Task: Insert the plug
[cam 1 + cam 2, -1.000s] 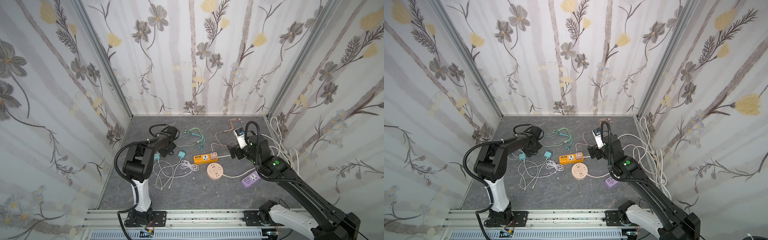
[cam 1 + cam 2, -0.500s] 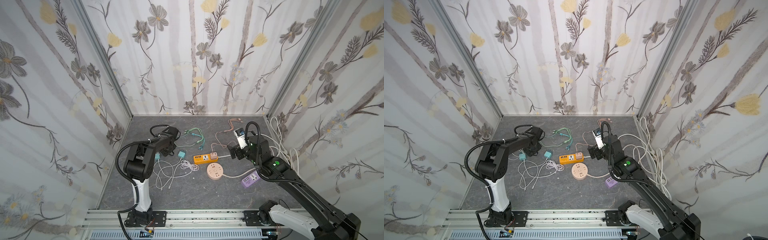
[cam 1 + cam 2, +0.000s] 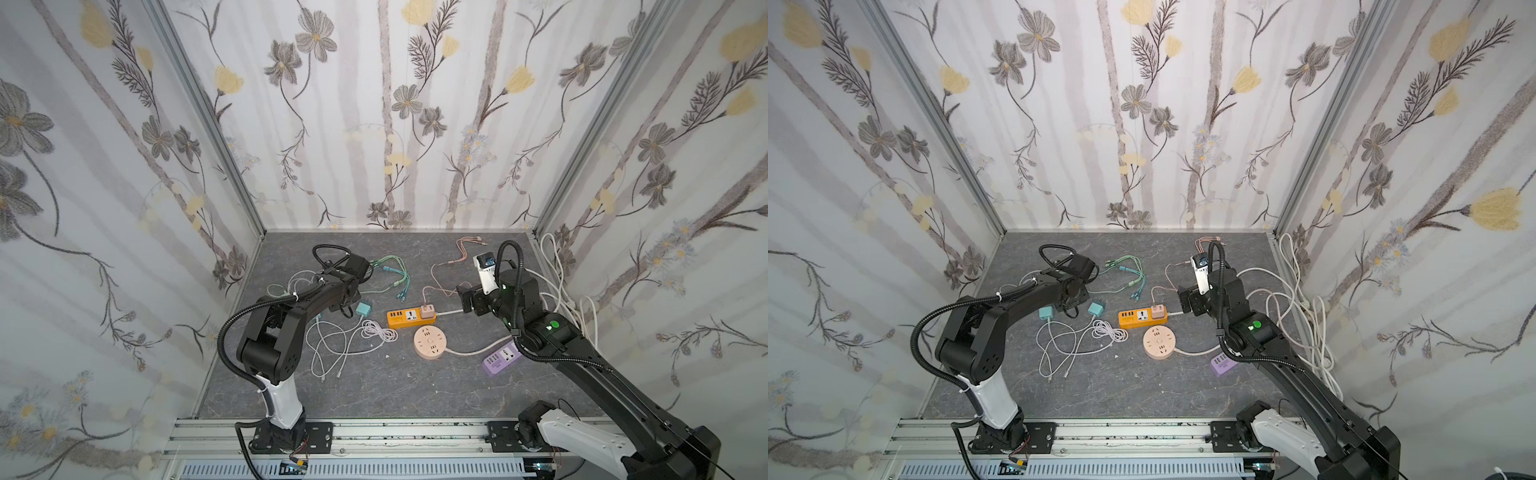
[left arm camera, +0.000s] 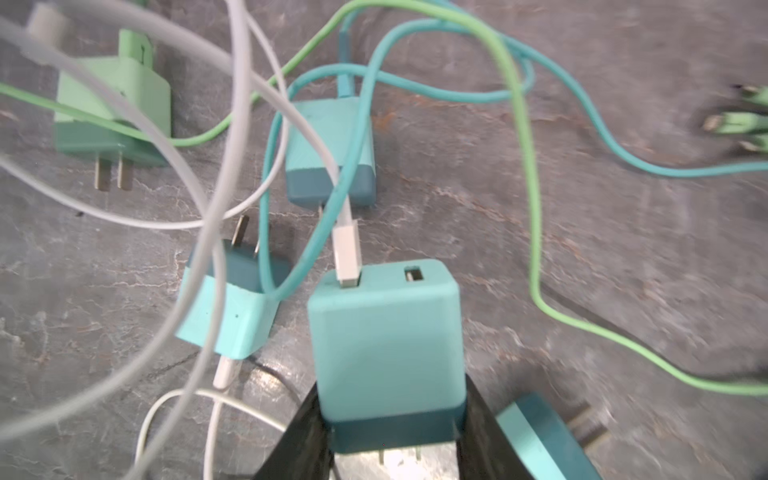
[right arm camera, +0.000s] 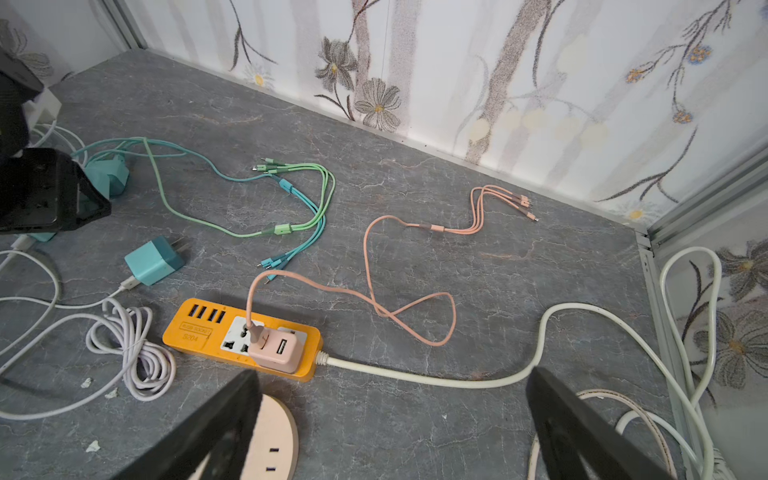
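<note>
- While reaching low over the grey tabletop (image 3: 374,395) between its left edge and its middle in both top views, covering the left gripper (image 3: 338,305) with its own wrist and leaving the grip impossible to judge from above.
- Showing an orange power strip (image 3: 411,318) near the tabletop's middle, carrying a pink charger (image 3: 428,309) at its right end, with a round pink socket (image 3: 431,342) just in front toward the front edge and a purple strip (image 3: 500,360) nearer the right edge.
- Placing the right gripper (image 3: 465,297) just right of the orange power strip.
- Pinching, in the left wrist view, the teal plug (image 4: 388,353) between both black fingers (image 4: 299,432), prongs pointing away from the camera, a white cable (image 4: 347,253) sitting in one of its two USB ports.
- Showing other teal chargers (image 4: 224,311) and a green charger (image 4: 112,112) loose beside it on the tabletop, crossed by tangled cables.
- Spreading the right gripper's jaws wide around nothing, in the right wrist view, above the white cord (image 5: 457,380) leaving the orange power strip's end.
</note>
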`<state>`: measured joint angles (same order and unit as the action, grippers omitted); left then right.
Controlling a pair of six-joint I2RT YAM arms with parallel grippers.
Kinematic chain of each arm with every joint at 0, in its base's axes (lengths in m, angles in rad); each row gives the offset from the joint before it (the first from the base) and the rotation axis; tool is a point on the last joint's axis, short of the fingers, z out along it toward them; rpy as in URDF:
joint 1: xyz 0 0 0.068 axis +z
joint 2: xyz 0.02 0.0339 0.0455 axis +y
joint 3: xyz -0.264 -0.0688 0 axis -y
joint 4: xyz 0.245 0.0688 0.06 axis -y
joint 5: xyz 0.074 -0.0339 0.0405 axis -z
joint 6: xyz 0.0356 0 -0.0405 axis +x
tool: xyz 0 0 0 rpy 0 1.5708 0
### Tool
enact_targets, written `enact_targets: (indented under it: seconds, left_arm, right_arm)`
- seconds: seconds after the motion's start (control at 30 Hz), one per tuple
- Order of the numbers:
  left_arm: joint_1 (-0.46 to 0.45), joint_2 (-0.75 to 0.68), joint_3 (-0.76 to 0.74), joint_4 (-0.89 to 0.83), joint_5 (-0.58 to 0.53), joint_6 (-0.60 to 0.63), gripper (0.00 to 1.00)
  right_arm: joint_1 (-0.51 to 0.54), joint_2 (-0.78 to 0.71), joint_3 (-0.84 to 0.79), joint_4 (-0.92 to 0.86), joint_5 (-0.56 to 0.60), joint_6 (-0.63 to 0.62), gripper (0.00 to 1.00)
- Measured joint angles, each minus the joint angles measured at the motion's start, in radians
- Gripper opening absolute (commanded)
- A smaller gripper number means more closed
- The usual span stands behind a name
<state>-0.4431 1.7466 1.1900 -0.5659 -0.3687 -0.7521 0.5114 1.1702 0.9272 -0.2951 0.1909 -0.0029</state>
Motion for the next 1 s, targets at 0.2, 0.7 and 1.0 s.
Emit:
enact_targets:
  seconds: [0.2,0.7,1.0]
  left_arm:
    - [-0.011,-0.162,-0.034,0.019,0.016,0.129,0.00]
    - [-0.078,-0.405,0.052,0.066,0.280,0.657,0.00]
    - [-0.081,-0.415,0.340,0.036,0.445,0.923,0.00]
  right_arm:
    - [-0.022,0.005,0.041,0.043,-0.006,0.084,0.99]
    - [-0.029,0.117,0.172,-0.003,-0.356,0.218,0.99]
    - [-0.029,0.114,0.196,-0.035,-0.528,0.254,0.99]
